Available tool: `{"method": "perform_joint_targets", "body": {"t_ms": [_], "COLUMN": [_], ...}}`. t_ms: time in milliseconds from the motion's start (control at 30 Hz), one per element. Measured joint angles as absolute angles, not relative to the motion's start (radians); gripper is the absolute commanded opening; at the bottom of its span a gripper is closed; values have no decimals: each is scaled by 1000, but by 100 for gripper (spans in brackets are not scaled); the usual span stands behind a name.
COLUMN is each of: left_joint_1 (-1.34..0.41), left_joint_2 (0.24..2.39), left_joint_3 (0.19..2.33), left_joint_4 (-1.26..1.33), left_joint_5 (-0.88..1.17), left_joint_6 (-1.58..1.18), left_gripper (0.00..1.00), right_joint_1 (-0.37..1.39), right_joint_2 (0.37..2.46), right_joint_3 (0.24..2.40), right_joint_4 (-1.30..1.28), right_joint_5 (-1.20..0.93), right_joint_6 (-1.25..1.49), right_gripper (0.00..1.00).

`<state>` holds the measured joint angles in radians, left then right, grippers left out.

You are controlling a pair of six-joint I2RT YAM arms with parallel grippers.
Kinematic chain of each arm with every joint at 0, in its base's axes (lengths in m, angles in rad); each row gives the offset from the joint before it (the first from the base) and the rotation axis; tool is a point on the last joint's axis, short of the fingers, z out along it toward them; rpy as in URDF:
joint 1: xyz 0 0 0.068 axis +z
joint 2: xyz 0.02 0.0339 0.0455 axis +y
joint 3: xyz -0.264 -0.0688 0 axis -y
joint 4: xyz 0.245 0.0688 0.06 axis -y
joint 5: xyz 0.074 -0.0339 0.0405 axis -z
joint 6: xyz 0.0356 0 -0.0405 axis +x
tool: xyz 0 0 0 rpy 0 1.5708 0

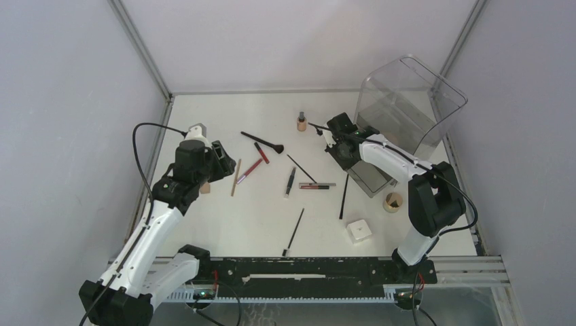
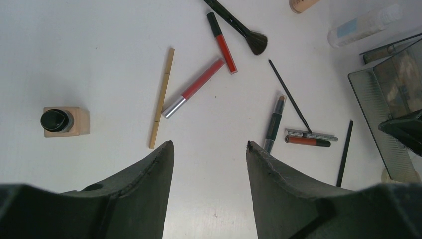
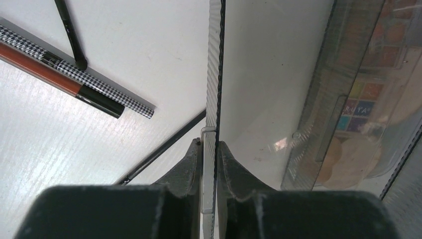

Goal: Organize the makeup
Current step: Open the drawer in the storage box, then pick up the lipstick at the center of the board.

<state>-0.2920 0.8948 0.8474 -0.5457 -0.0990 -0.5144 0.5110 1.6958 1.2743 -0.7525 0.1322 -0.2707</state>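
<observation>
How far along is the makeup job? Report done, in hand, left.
Done: a palette seems to sit in the clear tray. In hand: right gripper pinches that tray's wall; left gripper open, empty. Left: brush, red lip gloss, white box, puff and more lie loose.

Left arm (image 1: 153,228) and right arm (image 1: 384,155) had white shells, black joints, black cables (image 1: 134,151); left pincer (image 2: 209,147), right pincer (image 3: 209,143): dark tapered fingers (image 2: 144,191).

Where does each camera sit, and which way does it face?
Top external: above, behind the bases, looking down on the table; left arm, right arm show.
Left wrist: looks down past open left fingers at a red lip gloss.
Right wrist: looks along right fingers shut on a clear tray wall.
Both wrist views share the houndstooth pencil.
</observation>
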Motion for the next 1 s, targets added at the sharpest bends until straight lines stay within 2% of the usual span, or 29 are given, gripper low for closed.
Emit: {"method": "perform_joint_targets", "body": {"t_ms": [33,167,400,467,500,633,700,900,1000], "left_joint_1": [-292,-292,-292,-292,-292,-287,-282,-277,-276], "left_joint_2": [896,896,917,926,930,958,977,1037,1103], "left_joint_3": [847,847,847,847,847,847,847,847,847], "left_joint_4": [-546,-545,-542,-542,-542,-543,-550,-565,-561], "left_joint_5": [-99,-99,-97,-98,-99,-106,-115,-149,-150], "left_joint_6": [-514,-514,-511,-505,-504,-504,-505,-506,-505], "left_gripper": [60,61,62,65,65,65,73,79,80], "right_joint_1": [511,510,514,523,534,586,604,646,675], "right_joint_2": [1696,1696,1660,1633,1615,1561,1551,1542,1542], "right_joint_3": [1274,1274,1286,1298,1307,1353,1379,1382,1376], "right_joint_4": [-753,-772,-823,-831,-830,-827,-812,-751,-722], "right_joint_5": [132,121,65,75,86,98,73,-5,2], "right_joint_6": [-268,-255,-229,-224,-218,-181,-153,-74,-32], "right_gripper": [33,47,52,84,92,98,100,100,100]}}
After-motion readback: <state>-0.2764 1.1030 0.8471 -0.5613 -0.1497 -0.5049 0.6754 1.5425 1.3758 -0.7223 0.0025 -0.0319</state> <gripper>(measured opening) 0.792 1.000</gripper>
